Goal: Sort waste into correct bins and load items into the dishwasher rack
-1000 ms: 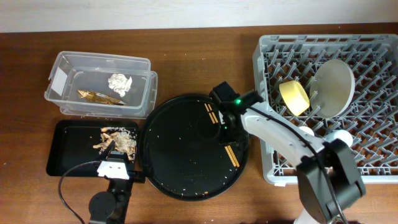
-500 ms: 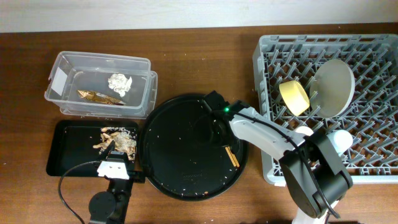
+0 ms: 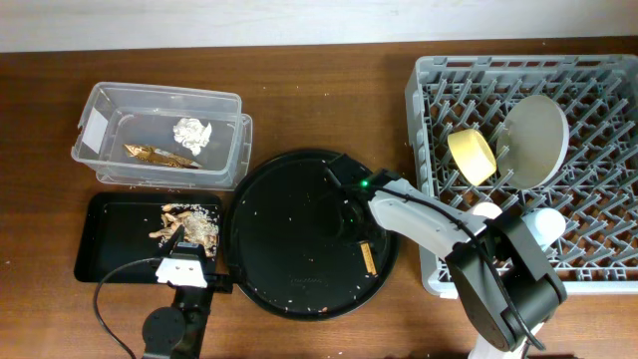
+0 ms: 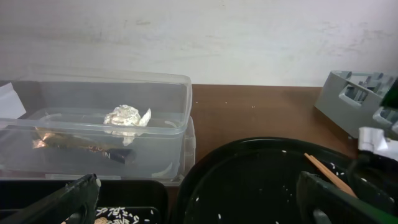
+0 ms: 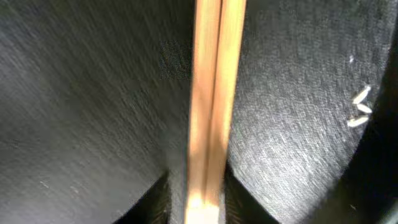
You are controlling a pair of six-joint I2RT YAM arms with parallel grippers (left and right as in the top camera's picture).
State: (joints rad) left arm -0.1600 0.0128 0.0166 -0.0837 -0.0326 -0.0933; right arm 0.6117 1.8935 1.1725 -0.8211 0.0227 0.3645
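**Right fingers** (image 5: 164, 208): drawn in on both sides of the chopsticks (image 5: 210, 106), a gap still showing between left pad and wood; the view is blurred. They are around, but not yet closed on, the pair part-way along its length, low over the round black tray (image 3: 289, 269).

**Left fingers** (image 4: 74, 196): spread wide, holding and touching nothing, over the black rectangular tray (image 3: 110, 254) at 8 o'clock on the tabletop (image 3: 299, 90).

**Chopsticks:** 2, side by side as one pair, on the 3 o'clock half of the round tray. In the overhead view the long axis runs from 11 o'clock to 5 o'clock, with the free lower end just inside the 5 o'clock rim. In the right wrist view it runs 12 to 6.

**Clear tubs** (image 3: 100, 160): 2, overlapping, at 10 o'clock. Inside are 1 crumpled white wad (image 3: 192, 131) and 1 gold-brown wrapper (image 3: 155, 154).

**Rectangular tray:** 1, holding food scraps (image 3: 189, 224) and loose rice.

**Round tray:** 1, at centre, with scattered rice grains.

**Grey rack** (image 3: 598, 249): 1, at 3 o'clock, holding 1 yellow cup (image 3: 471, 157) on its side and 1 pale bowl (image 3: 535, 140) standing on edge.
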